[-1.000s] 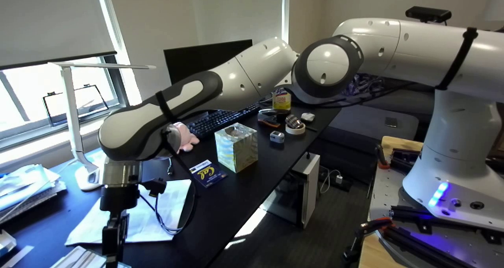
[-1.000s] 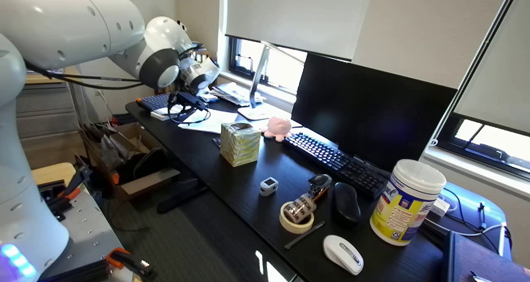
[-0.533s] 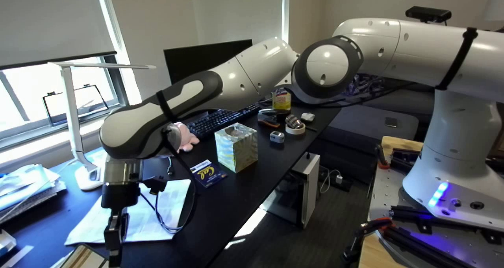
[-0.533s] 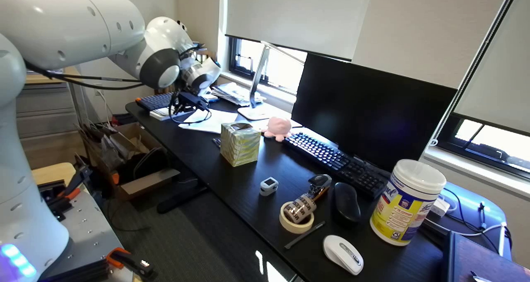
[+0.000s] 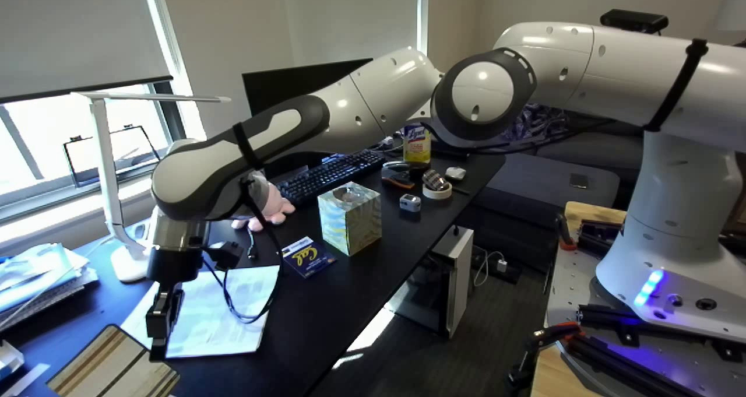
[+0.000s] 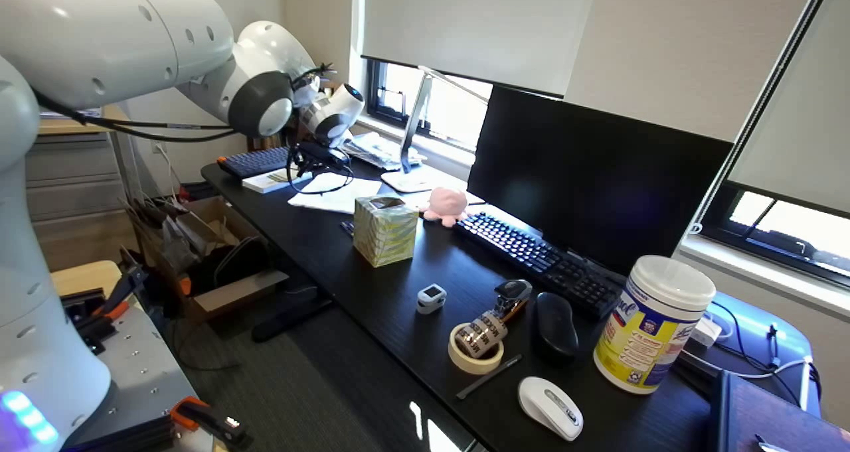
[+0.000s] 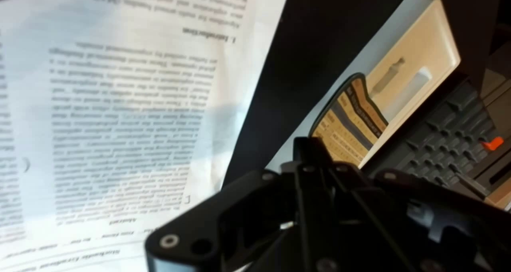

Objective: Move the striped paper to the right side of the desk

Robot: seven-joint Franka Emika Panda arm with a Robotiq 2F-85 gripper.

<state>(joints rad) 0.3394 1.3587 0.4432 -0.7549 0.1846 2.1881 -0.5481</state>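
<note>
Paper with stripes [image 5: 112, 364] looks lifted, pinched in the gripper [image 5: 158, 351] near the white sheet [image 5: 211, 320]; the trip right isn't done.

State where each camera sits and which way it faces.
In an exterior view: printed sheet end of the desk, facing the canister; arm, base, pincer show.
In an exterior view: canister end, facing back; arm and partial base show, pincer indistinct.
Wrist view: on the wrist, facing down at that sheet; pincer shows.
Both exterior views share the tissue box.
</note>
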